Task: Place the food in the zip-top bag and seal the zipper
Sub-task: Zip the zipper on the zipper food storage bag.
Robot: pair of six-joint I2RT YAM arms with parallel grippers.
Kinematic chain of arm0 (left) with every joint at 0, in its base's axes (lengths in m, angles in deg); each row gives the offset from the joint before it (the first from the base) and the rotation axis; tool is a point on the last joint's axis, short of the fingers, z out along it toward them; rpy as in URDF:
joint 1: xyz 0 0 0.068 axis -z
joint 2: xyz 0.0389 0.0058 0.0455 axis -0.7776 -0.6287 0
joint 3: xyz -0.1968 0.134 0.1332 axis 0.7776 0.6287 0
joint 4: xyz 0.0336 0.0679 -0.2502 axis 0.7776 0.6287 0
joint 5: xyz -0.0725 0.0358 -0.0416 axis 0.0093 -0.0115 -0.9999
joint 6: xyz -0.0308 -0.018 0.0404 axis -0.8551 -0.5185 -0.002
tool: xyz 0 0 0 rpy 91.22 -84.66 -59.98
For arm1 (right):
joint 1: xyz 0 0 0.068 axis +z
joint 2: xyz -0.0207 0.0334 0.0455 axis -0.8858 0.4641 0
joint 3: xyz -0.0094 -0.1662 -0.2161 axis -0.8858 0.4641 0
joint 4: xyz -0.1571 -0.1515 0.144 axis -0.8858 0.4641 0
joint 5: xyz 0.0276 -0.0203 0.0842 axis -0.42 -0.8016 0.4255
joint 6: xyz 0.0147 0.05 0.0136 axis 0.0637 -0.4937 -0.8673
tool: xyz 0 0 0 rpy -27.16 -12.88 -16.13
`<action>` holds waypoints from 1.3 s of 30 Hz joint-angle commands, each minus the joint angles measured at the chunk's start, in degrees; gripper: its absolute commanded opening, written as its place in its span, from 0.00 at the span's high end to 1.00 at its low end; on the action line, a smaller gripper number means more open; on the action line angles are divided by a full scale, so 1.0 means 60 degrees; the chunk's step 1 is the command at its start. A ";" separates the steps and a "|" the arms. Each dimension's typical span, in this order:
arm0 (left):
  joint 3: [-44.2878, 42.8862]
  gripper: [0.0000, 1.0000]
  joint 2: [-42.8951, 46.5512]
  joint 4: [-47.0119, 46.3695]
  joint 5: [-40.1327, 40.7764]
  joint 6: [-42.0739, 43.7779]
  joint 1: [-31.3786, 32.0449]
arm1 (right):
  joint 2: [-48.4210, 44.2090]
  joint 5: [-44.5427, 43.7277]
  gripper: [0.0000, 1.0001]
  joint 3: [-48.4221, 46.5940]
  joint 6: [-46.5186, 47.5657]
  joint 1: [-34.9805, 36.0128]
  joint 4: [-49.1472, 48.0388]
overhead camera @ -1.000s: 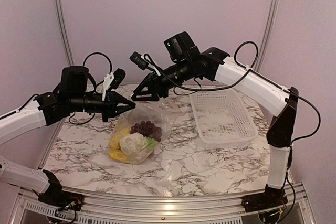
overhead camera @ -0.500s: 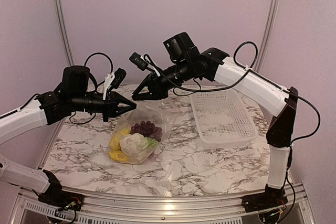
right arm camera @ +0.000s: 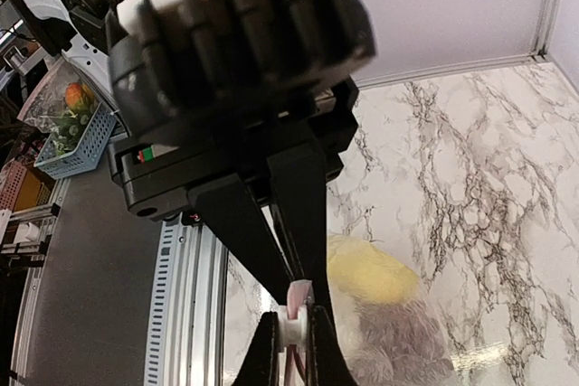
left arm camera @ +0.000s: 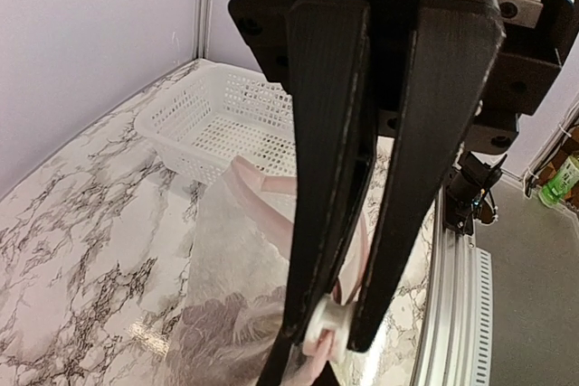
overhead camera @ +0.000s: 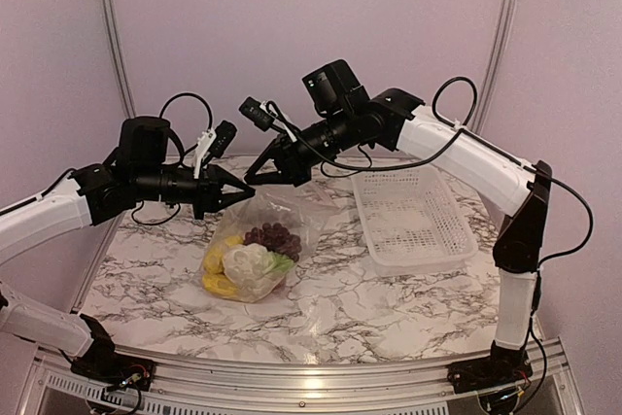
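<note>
The clear zip-top bag (overhead camera: 260, 232) stands on the marble table, its mouth lifted. Through it show the food: purple grapes (overhead camera: 273, 237), white cauliflower (overhead camera: 247, 261) and a yellow piece (overhead camera: 216, 259). My left gripper (overhead camera: 240, 196) is shut on the pink zipper (left arm camera: 261, 193) strip. Right beside it my right gripper (overhead camera: 254, 180) is shut on the white slider, tip to tip with the left one. In the right wrist view the yellow piece (right arm camera: 373, 276) and grapes (right arm camera: 391, 352) lie below the jaws. Any other food is hidden.
A white lattice basket (overhead camera: 413, 217) sits at the right of the table, also in the left wrist view as the basket (left arm camera: 224, 120). The table's metal front rail (overhead camera: 311, 386) runs along the near edge.
My right gripper has closed onto the white slider. The left gripper has barely moved, and the bag's mouth has stayed about where it was.
</note>
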 commanded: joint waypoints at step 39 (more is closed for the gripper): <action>-0.0085 1.00 0.1339 0.0460 0.1151 0.0529 -0.0829 | -0.1028 -0.1624 1.00 0.1855 -0.0171 -0.1024 0.1429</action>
